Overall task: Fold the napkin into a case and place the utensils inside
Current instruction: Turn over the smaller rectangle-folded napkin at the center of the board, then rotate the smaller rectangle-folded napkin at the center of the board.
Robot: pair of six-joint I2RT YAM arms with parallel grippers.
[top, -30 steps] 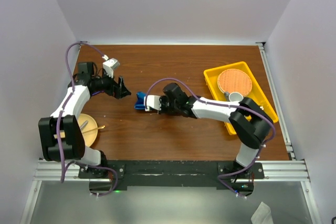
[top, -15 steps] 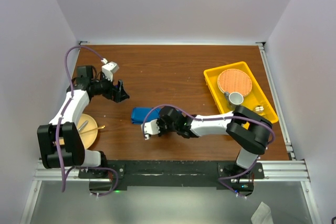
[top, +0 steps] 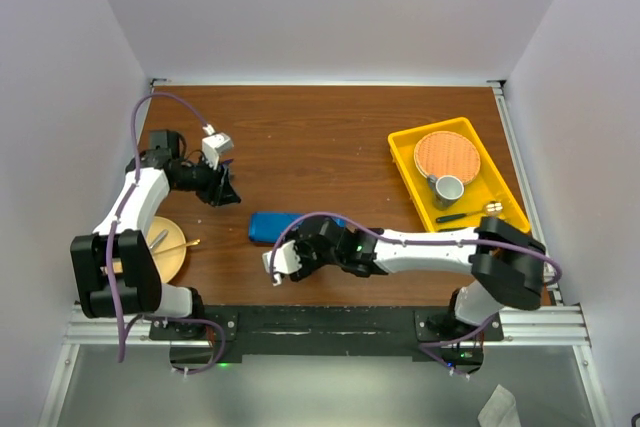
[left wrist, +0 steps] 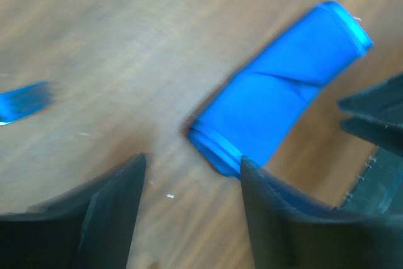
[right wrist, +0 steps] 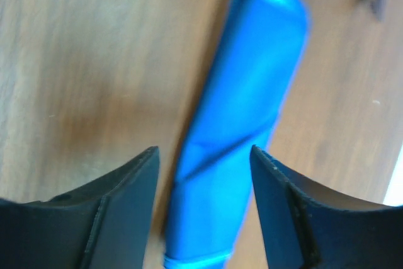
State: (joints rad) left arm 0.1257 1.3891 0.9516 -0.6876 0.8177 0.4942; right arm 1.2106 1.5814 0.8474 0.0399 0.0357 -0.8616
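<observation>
Case (top: 275,225) lies unpinned; right gripper (right wrist: 203,154) and left gripper (left wrist: 192,159), both spread and empty beside it, could snag folds open.

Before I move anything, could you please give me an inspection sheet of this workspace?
Surface: brown wooden table, no spill seen.
Job's things: blue case lies flat; blue fork lies apart from it; purple utensil not seen.
Clutter: yellow tray with orange round mat and metal cup; tan plate with cutlery.
Pincers: left pincer open, aimed at the case's end; right pincer open over the case, not holding it.
Cables: purple cable loops along each arm.
Surroundings: white walls; metal rail at the near edge.
</observation>
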